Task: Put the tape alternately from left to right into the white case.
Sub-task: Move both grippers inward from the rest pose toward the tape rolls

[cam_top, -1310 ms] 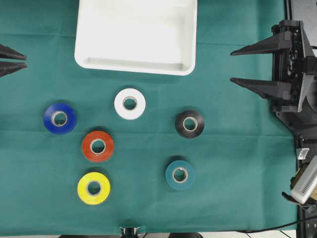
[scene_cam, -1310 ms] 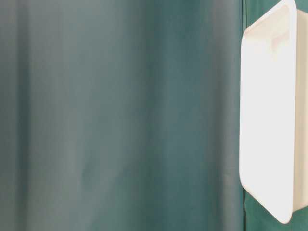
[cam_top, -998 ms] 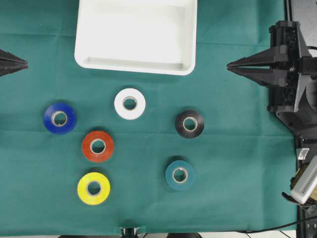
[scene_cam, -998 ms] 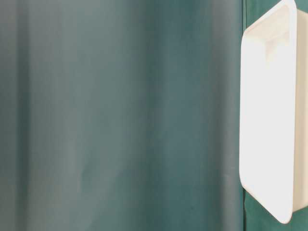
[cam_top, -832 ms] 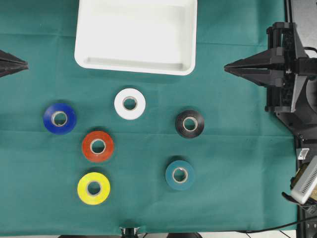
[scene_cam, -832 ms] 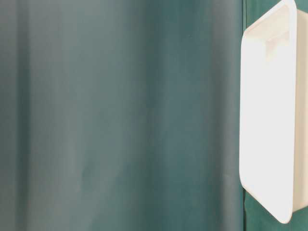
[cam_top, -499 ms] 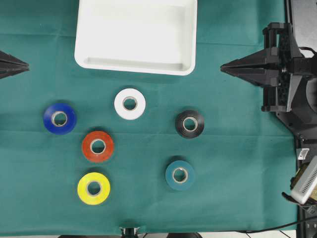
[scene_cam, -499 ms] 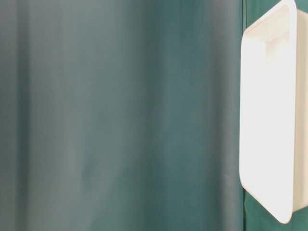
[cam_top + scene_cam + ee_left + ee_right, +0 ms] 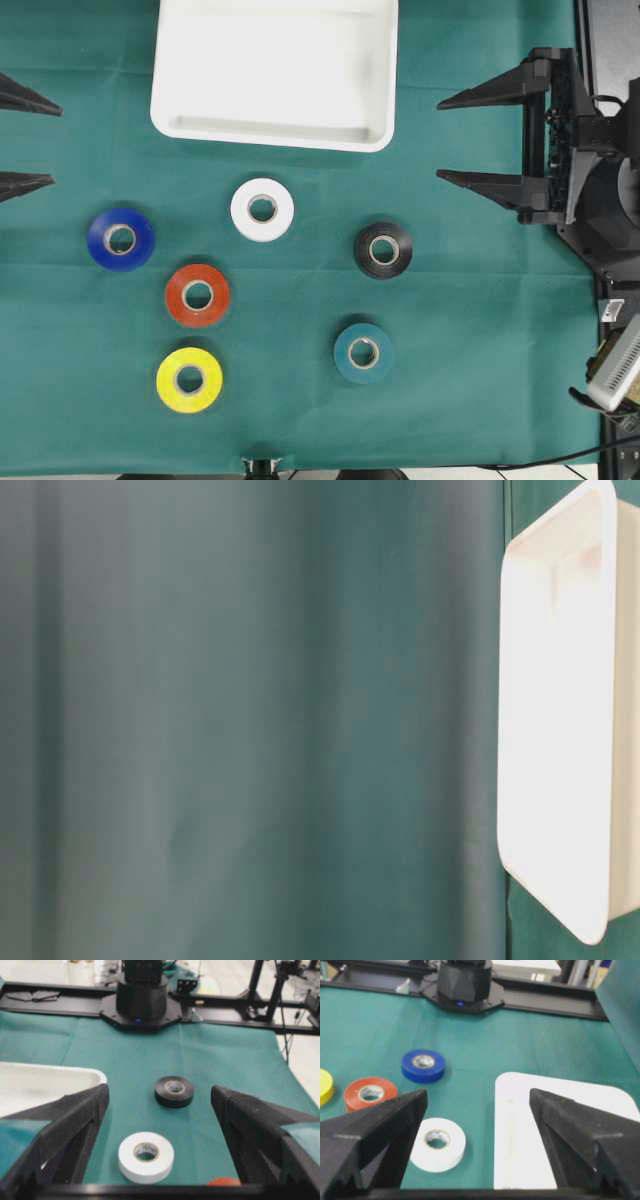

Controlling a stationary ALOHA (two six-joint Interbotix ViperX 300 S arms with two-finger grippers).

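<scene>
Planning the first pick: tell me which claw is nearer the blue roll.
Left. The left claw stands open at the overhead view's left edge, just above the blue roll. The right claw is open far across the cloth, beyond the black roll.

A table covered with a dark green cloth carries everything. At its far edge lies the white case, nothing in it. Nearer, six rolls of tape lie flat and apart from one another: the white roll closest to the case, the blue roll, red roll and yellow roll to the left, the black roll and teal roll to the right.
</scene>
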